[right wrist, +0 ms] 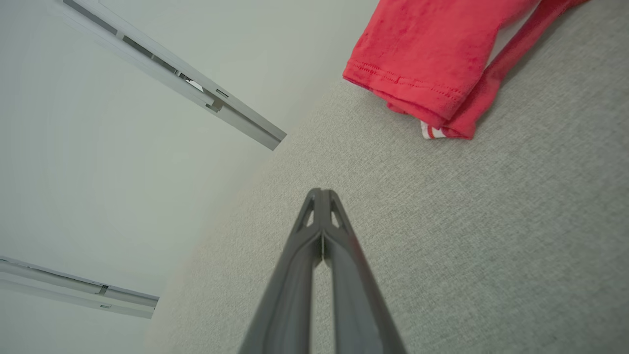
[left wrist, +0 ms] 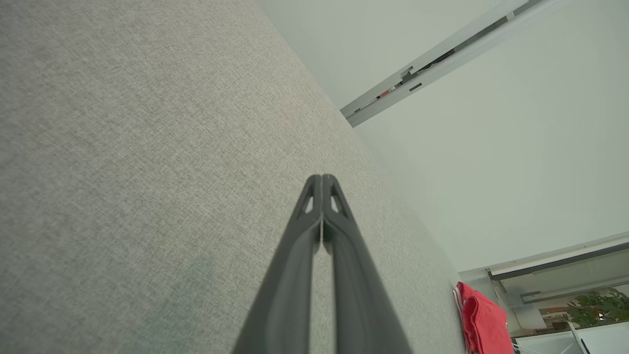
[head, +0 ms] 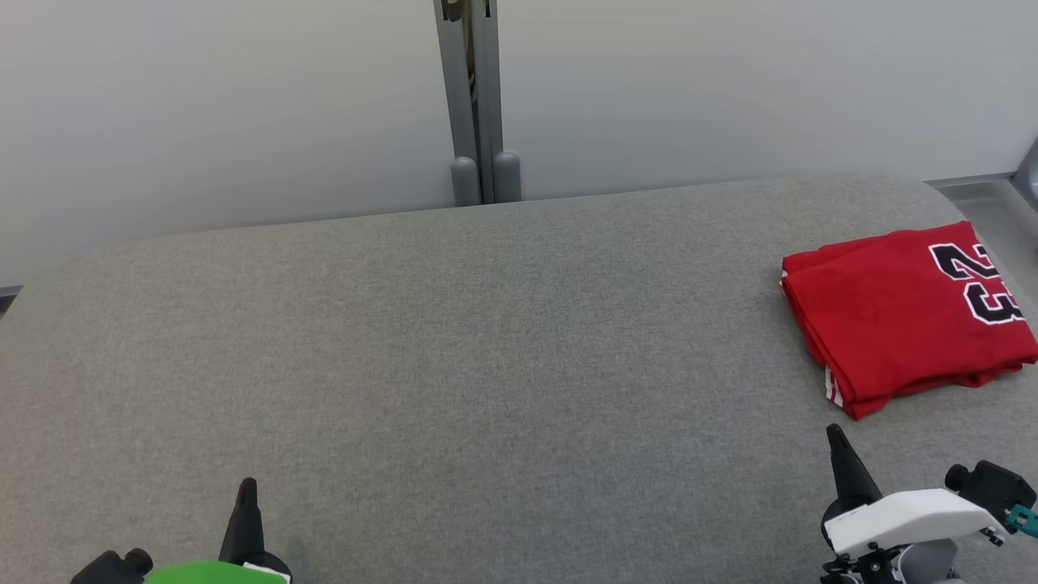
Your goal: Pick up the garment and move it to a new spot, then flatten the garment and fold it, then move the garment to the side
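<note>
The garment (head: 900, 316) is a red jersey with black-and-white numerals, lying folded in a neat rectangle at the far right of the grey table (head: 454, 349). In the right wrist view the garment (right wrist: 432, 54) lies ahead and to the right of the fingertips, apart from them. At the lower right my right gripper (head: 835, 434) is shut with nothing in it, a short way in front of the garment's near corner. Down at the lower left, my left gripper (head: 247, 487) is shut and empty, far from the garment (left wrist: 484, 319).
A pale wall with a vertical grey post (head: 474, 105) runs behind the table. The table's rounded right edge lies just beyond the garment. A plant (left wrist: 597, 307) and furniture stand past the table's end in the left wrist view.
</note>
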### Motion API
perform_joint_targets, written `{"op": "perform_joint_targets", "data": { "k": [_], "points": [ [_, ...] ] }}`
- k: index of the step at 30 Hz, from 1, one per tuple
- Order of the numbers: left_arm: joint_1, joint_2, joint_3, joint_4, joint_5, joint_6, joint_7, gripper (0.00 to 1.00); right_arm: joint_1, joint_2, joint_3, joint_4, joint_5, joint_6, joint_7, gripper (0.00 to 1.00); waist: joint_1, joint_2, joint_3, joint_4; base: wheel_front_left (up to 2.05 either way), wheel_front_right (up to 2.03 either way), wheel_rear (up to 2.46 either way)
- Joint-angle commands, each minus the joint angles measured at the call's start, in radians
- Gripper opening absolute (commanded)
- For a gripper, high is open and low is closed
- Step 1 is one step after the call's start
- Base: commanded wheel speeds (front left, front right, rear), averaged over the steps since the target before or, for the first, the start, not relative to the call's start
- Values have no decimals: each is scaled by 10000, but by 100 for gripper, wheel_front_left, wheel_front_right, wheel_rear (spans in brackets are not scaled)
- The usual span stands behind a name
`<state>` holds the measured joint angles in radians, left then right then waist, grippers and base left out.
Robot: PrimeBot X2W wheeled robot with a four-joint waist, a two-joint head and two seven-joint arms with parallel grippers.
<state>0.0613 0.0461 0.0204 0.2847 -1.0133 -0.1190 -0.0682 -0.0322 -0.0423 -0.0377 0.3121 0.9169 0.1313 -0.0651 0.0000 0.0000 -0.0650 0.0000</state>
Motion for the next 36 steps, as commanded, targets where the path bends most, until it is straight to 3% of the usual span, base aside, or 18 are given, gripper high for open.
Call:
{"op": "perform_joint_targets", "data": {
  "k": [1,36],
  "points": [
    [-329,33,73,-153,-292,-58,78,0,-247,-58,-62,-164,324,-3,77,0,0,0,13,0,0,0,0],
    [-1121,50,557,-296,-3360,-106,1022,0,-551,-83,-449,-462,3885,-6,1013,0,0,0,315,0,0,0,0]
  ]
}}
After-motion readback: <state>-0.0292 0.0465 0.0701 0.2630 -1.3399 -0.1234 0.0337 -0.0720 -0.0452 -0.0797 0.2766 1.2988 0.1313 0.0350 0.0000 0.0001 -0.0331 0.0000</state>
